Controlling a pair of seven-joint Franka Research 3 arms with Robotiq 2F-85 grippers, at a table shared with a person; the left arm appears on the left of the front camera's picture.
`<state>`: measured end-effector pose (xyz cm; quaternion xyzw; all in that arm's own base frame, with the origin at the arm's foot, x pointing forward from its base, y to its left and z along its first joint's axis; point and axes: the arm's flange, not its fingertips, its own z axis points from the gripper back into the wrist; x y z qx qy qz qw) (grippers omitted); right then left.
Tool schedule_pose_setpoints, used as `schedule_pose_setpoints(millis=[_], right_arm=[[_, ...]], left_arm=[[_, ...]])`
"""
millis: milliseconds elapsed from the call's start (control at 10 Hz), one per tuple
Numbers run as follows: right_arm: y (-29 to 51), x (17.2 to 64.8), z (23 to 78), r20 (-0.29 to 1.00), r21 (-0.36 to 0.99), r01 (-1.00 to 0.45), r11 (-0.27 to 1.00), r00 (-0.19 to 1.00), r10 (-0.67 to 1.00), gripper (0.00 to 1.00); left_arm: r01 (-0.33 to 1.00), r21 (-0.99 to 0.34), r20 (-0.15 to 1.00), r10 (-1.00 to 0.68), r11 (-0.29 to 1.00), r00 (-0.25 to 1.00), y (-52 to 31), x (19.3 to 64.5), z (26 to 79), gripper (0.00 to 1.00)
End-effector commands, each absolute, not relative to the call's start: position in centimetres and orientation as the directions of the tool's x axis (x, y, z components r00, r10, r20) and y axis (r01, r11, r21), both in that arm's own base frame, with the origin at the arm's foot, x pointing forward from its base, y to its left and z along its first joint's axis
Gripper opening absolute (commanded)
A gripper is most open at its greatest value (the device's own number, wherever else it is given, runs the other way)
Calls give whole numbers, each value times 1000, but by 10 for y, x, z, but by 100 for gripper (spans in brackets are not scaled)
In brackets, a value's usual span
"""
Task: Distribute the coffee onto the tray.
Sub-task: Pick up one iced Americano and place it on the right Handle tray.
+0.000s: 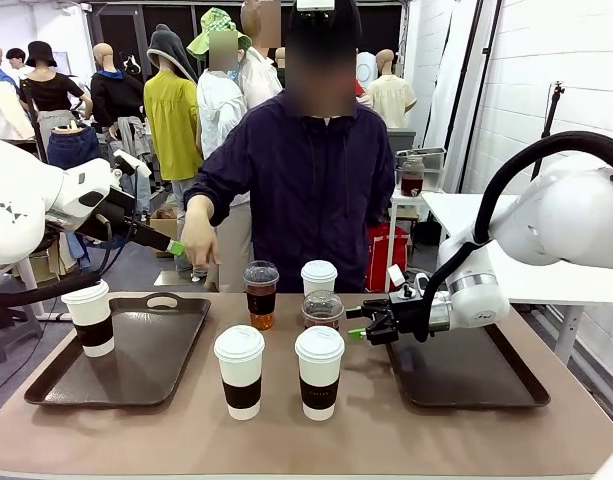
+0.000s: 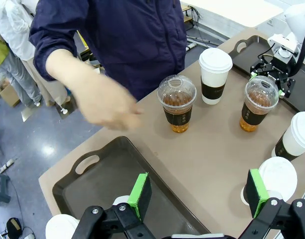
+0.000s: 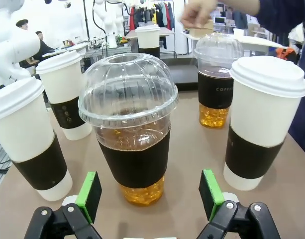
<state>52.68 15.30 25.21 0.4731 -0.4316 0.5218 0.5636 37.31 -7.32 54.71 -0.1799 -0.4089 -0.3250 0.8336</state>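
Right gripper (image 1: 361,322) — jaws wide — is hovering before the clear dome-lidded plastic cup of amber coffee (image 3: 132,154); next, probably closing round it.

The left tray (image 1: 151,360) lies bare but for one white paper cup (image 1: 90,318) at its left edge; the right tray (image 1: 481,380) is bare. Five cups (image 1: 240,370) crowd the table (image 1: 386,435) between them. The clear dome-lidded cup (image 3: 130,124) facing the right gripper (image 3: 150,191) has white cups (image 3: 264,119) close on both flanks, with narrow gaps. The person's hand (image 1: 198,238) hangs past the left tray's far edge.
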Motion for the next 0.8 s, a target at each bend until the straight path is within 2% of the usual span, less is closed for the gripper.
schedule_pose_setpoints(millis=[0,700], right_arm=[[164,530,247,984,73,-997,-9,70,163,100],[182,526,244,984,95,-994,-56,85,153,100]], left_arm=[[691,-41,800,-390,722,456,-72,373,547,100],[691,-41,800,-390,722,456,-72,373,547,100]])
